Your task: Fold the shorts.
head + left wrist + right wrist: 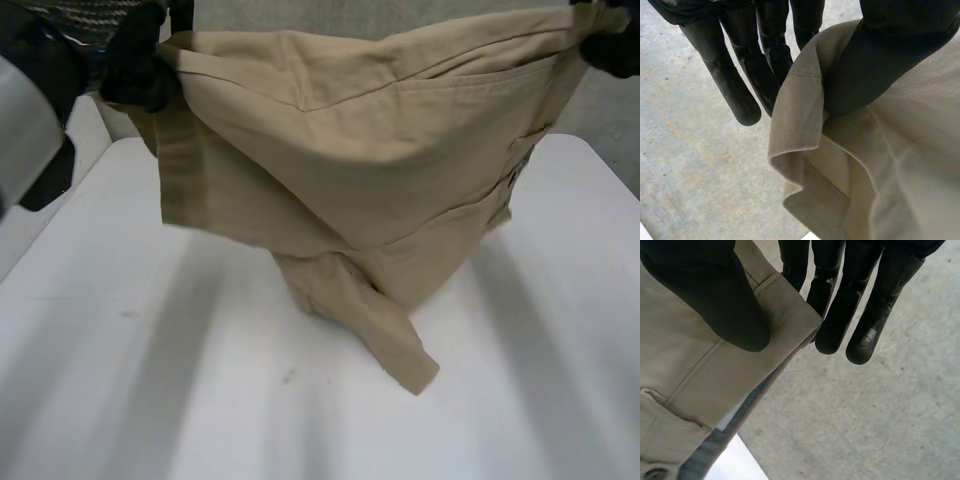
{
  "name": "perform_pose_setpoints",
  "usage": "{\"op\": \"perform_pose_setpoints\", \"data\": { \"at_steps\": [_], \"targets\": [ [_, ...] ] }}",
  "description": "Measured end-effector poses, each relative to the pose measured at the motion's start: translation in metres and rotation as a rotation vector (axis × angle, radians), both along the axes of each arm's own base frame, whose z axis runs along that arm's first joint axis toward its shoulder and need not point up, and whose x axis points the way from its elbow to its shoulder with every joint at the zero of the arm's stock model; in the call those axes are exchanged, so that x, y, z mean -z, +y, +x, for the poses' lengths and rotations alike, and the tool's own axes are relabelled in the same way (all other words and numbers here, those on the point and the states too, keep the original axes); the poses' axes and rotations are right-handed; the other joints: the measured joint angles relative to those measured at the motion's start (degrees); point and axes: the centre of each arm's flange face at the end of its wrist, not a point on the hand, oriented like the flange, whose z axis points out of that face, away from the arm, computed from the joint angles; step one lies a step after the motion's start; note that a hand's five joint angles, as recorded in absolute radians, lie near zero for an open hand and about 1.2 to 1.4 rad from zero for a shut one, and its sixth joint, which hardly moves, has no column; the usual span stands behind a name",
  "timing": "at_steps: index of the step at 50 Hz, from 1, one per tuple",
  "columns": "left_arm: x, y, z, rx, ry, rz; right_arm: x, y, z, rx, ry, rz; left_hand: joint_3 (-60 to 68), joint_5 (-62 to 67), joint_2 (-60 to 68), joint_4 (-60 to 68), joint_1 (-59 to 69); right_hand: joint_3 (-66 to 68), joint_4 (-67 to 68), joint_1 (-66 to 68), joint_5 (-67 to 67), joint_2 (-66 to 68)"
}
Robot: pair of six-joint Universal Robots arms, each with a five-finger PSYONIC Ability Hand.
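Observation:
Tan shorts (370, 170) hang stretched between my two hands above the white table (150, 380), with one leg end trailing on the tabletop. My left hand (135, 60) pinches the upper left corner of the shorts (805, 120) between its thumb (875, 65) and straight fingers (740, 95). My right hand (610, 45) holds the upper right corner. There the thumb (725, 305) presses the waistband (785, 310) of the shorts against the fingers (870, 325).
A grey wall stands beyond the table's far edge. A pocket seam and a button area of the shorts (660, 440) show under the right thumb. The table's near half is bare white surface.

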Motion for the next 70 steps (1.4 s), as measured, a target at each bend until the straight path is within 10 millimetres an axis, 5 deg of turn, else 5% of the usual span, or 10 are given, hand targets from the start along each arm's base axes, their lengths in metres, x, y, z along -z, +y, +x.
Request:
{"op": "perform_pose_setpoints", "data": {
  "at_steps": [8,15,19,27,35,41,44,57,61,70],
  "targets": [
    [-0.019,0.018,0.013,0.012,0.007,-0.011,-0.015,0.029,-0.006,-0.002,0.009,0.001,0.14,0.00,0.10,0.01,0.00,0.00,0.24,0.00,0.00,0.00],
    [-0.025,-0.001,0.008,-0.013,0.021,-0.034,-0.007,0.008,0.001,-0.002,0.015,0.044,0.15,0.00,0.10,0.09,0.01,0.00,0.24,0.23,0.00,0.30],
    [-0.012,-0.035,-0.007,-0.033,0.006,-0.014,0.011,-0.018,0.019,-0.015,0.025,0.105,0.15,0.00,0.10,0.22,0.14,0.00,0.24,0.26,0.01,0.33],
    [0.064,-0.112,-0.046,-0.056,-0.086,0.117,0.079,-0.069,0.065,-0.006,0.110,0.208,0.15,0.00,0.10,0.22,0.25,0.27,0.24,0.26,0.03,0.33],
    [0.127,-0.191,-0.066,-0.110,-0.075,0.099,0.139,-0.134,0.099,0.120,0.114,0.057,-0.20,-0.22,-0.29,-0.16,0.23,0.31,0.26,0.26,0.04,0.33],
    [0.141,-0.241,-0.080,-0.144,-0.011,-0.118,0.165,-0.173,0.124,0.113,0.014,-0.182,-51.44,-50.44,-52.36,-52.44,-51.13,-43.42,-43.38,-39.05,-41.20,-43.90],
    [0.143,-0.247,-0.084,-0.155,-0.022,-0.176,0.176,-0.173,0.130,0.068,0.027,-0.180,-55.50,-54.03,-56.60,-56.48,-52.23,-55.51,-54.61,-44.10,-51.28,-54.38],
    [0.161,-0.218,-0.077,-0.152,-0.153,-0.071,0.174,-0.127,0.108,0.029,0.106,0.060,-55.53,-54.01,-56.85,-56.53,-52.23,-55.52,-54.62,-44.10,-51.28,-54.38],
    [0.157,-0.187,-0.065,-0.136,-0.202,0.018,0.173,-0.110,0.088,0.029,0.134,0.135,-55.53,-54.01,-56.87,-56.53,-52.23,-55.52,-54.62,-44.10,-51.28,-54.38],
    [0.150,-0.066,-0.031,-0.047,-0.192,0.310,0.205,-0.070,0.038,-0.098,0.203,0.413,-50.67,-48.66,-50.77,-50.84,-45.20,-55.04,-54.42,-43.92,-51.16,-54.09]
  ]
}}
